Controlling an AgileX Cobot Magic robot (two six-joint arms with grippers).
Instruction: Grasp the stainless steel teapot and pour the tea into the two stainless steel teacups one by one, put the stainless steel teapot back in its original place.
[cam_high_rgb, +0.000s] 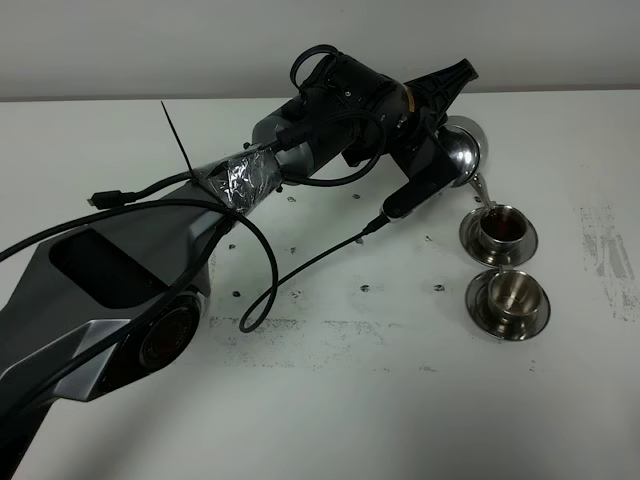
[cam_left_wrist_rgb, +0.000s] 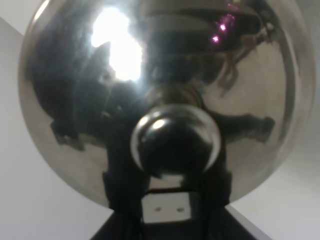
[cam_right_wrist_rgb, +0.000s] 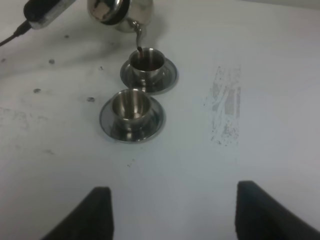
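The stainless steel teapot (cam_high_rgb: 463, 148) hangs tilted above the table at the back right, with my left gripper (cam_high_rgb: 437, 152) shut on its handle side. Its polished body (cam_left_wrist_rgb: 100, 90) and round lid knob (cam_left_wrist_rgb: 175, 140) fill the left wrist view. Reddish-brown tea (cam_right_wrist_rgb: 139, 41) runs in a thin stream from the spout (cam_high_rgb: 478, 188) into the farther teacup (cam_high_rgb: 498, 228) (cam_right_wrist_rgb: 146, 61), which holds dark liquid. The nearer teacup (cam_high_rgb: 508, 293) (cam_right_wrist_rgb: 131, 104) stands empty on its saucer just in front. My right gripper (cam_right_wrist_rgb: 177, 215) is open, high above the table and well short of the cups.
A black cable (cam_high_rgb: 270, 270) loops over the table middle from the left arm, ending in a black plug (cam_high_rgb: 408, 200) (cam_right_wrist_rgb: 45, 12) close to the teapot. Grey scuff marks (cam_high_rgb: 605, 250) (cam_right_wrist_rgb: 225, 105) lie to the right of the cups.
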